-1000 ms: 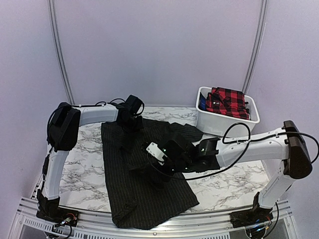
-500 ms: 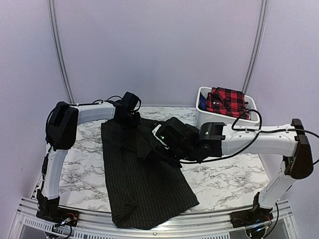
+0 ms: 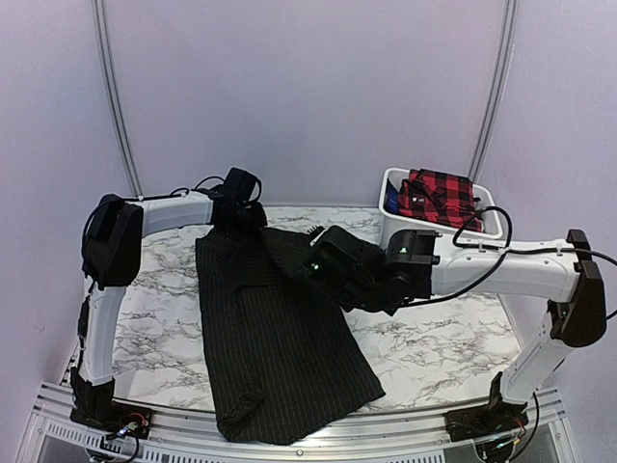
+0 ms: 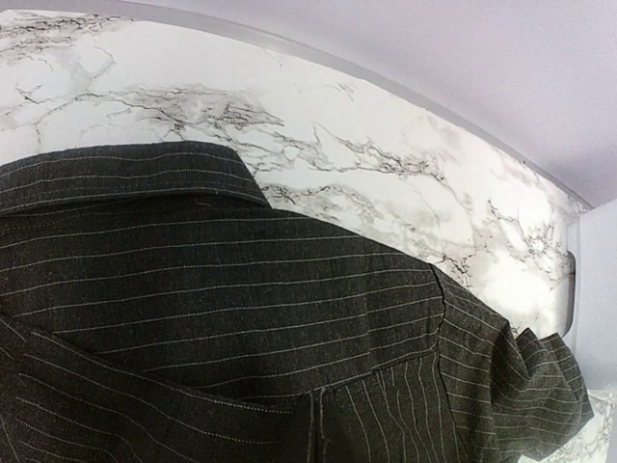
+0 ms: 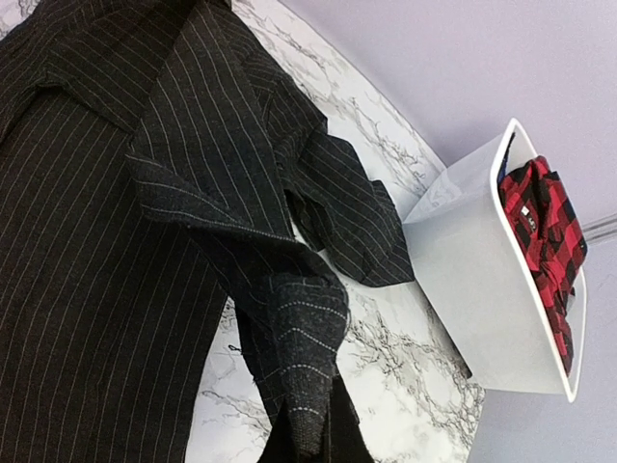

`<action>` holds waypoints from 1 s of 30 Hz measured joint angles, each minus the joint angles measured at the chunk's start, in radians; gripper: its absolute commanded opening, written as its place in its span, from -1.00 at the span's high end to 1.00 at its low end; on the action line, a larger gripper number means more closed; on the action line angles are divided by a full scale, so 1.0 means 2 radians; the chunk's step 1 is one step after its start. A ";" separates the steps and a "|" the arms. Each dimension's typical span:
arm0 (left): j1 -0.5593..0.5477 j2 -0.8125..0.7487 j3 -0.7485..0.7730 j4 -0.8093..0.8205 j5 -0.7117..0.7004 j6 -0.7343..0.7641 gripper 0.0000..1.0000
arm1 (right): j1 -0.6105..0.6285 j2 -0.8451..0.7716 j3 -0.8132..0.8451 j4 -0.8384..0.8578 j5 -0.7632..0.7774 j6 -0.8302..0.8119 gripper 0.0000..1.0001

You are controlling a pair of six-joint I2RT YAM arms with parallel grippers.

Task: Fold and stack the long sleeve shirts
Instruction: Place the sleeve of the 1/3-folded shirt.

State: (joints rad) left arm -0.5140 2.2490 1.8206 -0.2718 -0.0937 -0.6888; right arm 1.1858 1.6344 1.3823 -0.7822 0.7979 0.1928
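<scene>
So the black pinstripe shirt lies spread on the table. The right pincer is clenched on a raised fold, its fingers buried in cloth. The left pincer is closed at the collar, can't tell if it's got fabric. The plaid shirt is half hidden in the bin.

a marble-look table, white with grey veins, stands in a small booth. a plain pale lilac wall closes the back and both sides. two thin grey poles curve up from the table's far corners. a ribbed metal rail runs along its near edge. a white bin sits at the far right corner. the light is soft and even.
</scene>
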 measured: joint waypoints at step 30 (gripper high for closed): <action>0.080 -0.062 -0.108 0.018 0.006 0.013 0.55 | 0.017 0.014 -0.074 0.070 -0.168 0.028 0.17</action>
State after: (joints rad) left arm -0.3531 2.1254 1.6047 -0.2356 -0.0814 -0.6632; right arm 1.2198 1.6634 1.2335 -0.6426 0.4614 0.2481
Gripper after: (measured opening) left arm 0.306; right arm 0.413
